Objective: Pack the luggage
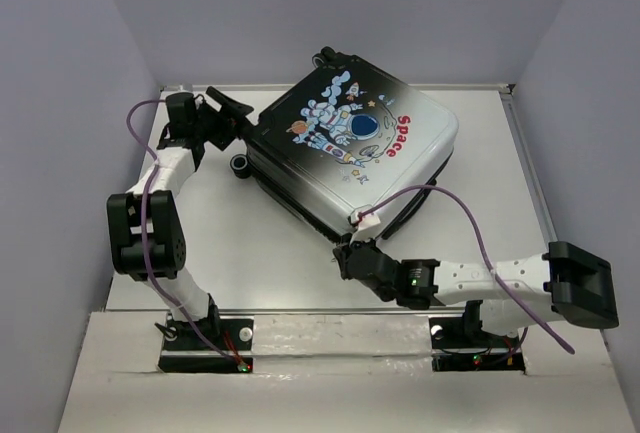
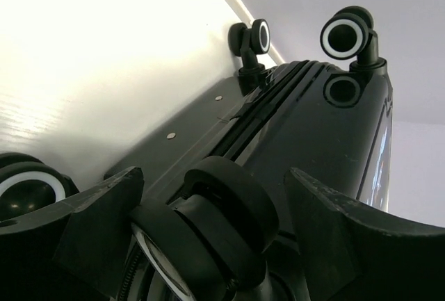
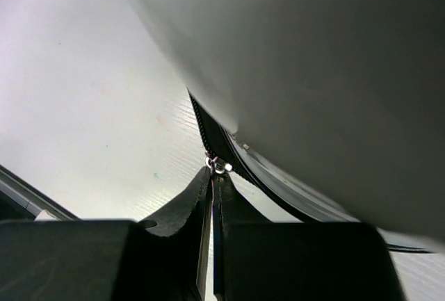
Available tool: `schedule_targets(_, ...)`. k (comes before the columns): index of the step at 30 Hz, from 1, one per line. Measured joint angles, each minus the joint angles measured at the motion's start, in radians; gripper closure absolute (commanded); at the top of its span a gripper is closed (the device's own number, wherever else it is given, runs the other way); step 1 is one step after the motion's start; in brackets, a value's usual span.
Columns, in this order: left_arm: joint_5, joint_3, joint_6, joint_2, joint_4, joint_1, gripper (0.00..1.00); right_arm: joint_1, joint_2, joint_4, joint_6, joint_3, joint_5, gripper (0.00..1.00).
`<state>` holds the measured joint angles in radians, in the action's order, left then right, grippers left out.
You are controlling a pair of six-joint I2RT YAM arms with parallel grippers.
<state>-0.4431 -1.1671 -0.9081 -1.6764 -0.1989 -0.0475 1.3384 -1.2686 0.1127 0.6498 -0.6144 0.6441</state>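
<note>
Pinching luggage (image 1: pixel 350 138) edge zipper (image 3: pixel 220 165), right gripper (image 3: pixel 213 179)

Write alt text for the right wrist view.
Shut jaws pinch the zipper pull at the seam of a silver suitcase, which fills the upper right. The white table lies at left.

One luggage (image 1: pixel 350 143) sits on one counter (image 1: pixel 250 253). Four black wheels show on it: far-left wheel (image 2: pixel 254 37), far-right wheel (image 2: pixel 344 37), near-left wheel (image 2: pixel 24 190) and middle wheel (image 2: pixel 233 224). One zipper pull (image 3: pixel 219 166) is visible. Two arms, left arm (image 1: pixel 150 228) and right arm (image 1: pixel 480 278), carry one purple cable each: left cable (image 1: pixel 131 125), right cable (image 1: pixel 432 186).
</note>
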Motion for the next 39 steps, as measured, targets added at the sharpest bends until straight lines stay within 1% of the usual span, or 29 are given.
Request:
schedule_targets(2,-0.002,-0.013,0.0,-0.008,0.024,0.0,0.16,0.001,-0.006,0.0,-0.002,-0.003,0.0,0.93)
schedule_targets(7,-0.002,-0.088,0.009,-0.054,0.095,0.001,0.16,0.004,-0.022,0.004,-0.007,-0.014,0.0,0.93)
schedule_targets(8,-0.002,-0.099,0.009,-0.061,0.102,0.002,0.18,0.004,-0.026,0.005,-0.007,-0.016,0.0,0.93)
schedule_targets(9,-0.003,-0.104,0.009,-0.064,0.106,0.002,0.25,0.004,-0.029,0.006,-0.007,-0.018,0.0,0.93)
schedule_targets(10,-0.002,-0.105,0.008,-0.066,0.109,0.003,0.52,0.005,-0.032,0.007,-0.008,-0.02,0.0,0.93)
schedule_targets(11,-0.003,-0.105,0.008,-0.068,0.112,0.003,0.7,0.005,-0.035,0.008,-0.01,-0.023,0.0,0.93)
schedule_targets(12,0.004,-0.105,-0.002,-0.069,0.109,0.003,0.85,0.005,-0.038,0.008,-0.011,-0.025,0.001,0.93)
schedule_targets(13,0.039,-0.114,-0.039,-0.072,0.056,-0.003,0.94,0.008,-0.039,0.0,-0.018,-0.026,0.002,0.93)
schedule_targets(15,0.021,-0.142,-0.033,-0.059,0.019,-0.027,0.94,0.01,-0.047,0.002,-0.026,-0.033,0.002,0.93)
schedule_targets(17,0.007,-0.129,-0.035,-0.031,0.0,-0.014,0.94,0.01,-0.051,-0.002,-0.032,-0.039,0.001,0.93)
schedule_targets(21,-0.01,-0.02,-0.036,0.045,-0.041,0.042,0.94,0.011,-0.105,-0.042,-0.089,-0.109,0.002,0.93)
schedule_targets(23,0.045,0.035,-0.005,0.093,-0.092,0.07,0.94,0.011,-0.172,-0.089,-0.147,-0.193,0.015,0.93)
schedule_targets(24,0.056,0.068,0.005,0.126,-0.113,0.074,0.94,0.006,-0.23,-0.114,-0.181,-0.259,0.027,0.93)
schedule_targets(28,0.035,0.161,0.02,0.224,-0.154,0.098,0.94,-0.017,-0.359,-0.114,-0.251,-0.404,0.001,0.93)
schedule_targets(30,0.01,0.203,0.037,0.267,-0.156,0.099,0.94,-0.023,-0.411,-0.106,-0.288,-0.463,-0.025,0.93)
schedule_targets(31,0.001,0.206,0.04,0.268,-0.16,0.095,0.91,-0.025,-0.43,-0.107,-0.298,-0.489,-0.03,0.93)
schedule_targets(32,-0.006,0.206,0.05,0.268,-0.163,0.085,0.78,-0.027,-0.453,-0.105,-0.315,-0.518,-0.042,0.93)
schedule_targets(33,-0.008,0.205,0.06,0.268,-0.161,0.076,0.49,-0.029,-0.464,-0.102,-0.33,-0.529,-0.051,0.93)
schedule_targets(34,-0.007,0.203,0.07,0.27,-0.154,0.064,0.36,-0.03,-0.464,-0.103,-0.334,-0.529,-0.054,0.93)
schedule_targets(36,0.004,0.182,0.097,0.282,-0.129,0.038,0.13,-0.031,-0.451,-0.094,-0.34,-0.508,-0.064,0.93)
schedule_targets(39,0.033,0.143,0.154,0.312,-0.049,-0.012,0.1,-0.035,-0.369,-0.069,-0.335,-0.408,-0.083,0.93)
